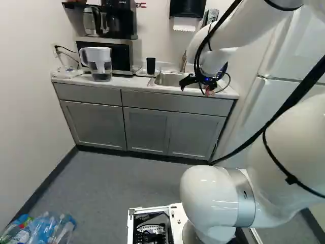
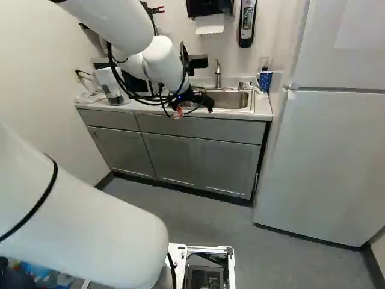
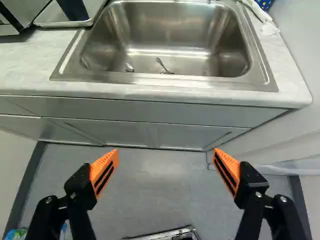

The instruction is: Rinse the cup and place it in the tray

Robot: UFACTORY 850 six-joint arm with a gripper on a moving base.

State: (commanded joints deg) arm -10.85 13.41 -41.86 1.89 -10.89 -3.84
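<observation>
- Cup point(image 1: 151, 65), black and upright, standing on the tray point(image 3: 60, 24) between the microwave point(image 1: 122, 55) and the sink point(image 3: 165, 37); what is inside it cannot be told.
- The gripper point(image 1: 205, 82) hangs out in front of the counter point(image 3: 30, 60), by the sink, well apart from the cup.
- In the wrist view the gripper point(image 3: 166, 156) has its two fingers spread wide, the orange pads point(image 3: 105, 171) facing each other with nothing between them; the sink lies ahead of it.
- Small shiny things point(image 3: 164, 67) show in the bottom of the sink; I cannot tell what they are.
- The faucet point(image 2: 218, 72) rises behind the sink.
- A blue patterned cup point(image 2: 265, 81) is on the counter on the fridge side of the sink, with a crumpled white cloth or paper point(image 3: 267, 25) near it.
- A pitcher point(image 1: 100, 66) stands in front of the microwave, and a coffee maker point(image 1: 119, 18) sits above.
- The fridge point(image 2: 331, 156) is at the right of the right base view.
- Plastic bottles point(image 1: 43, 231) lie at the lower left of the left base view.
</observation>
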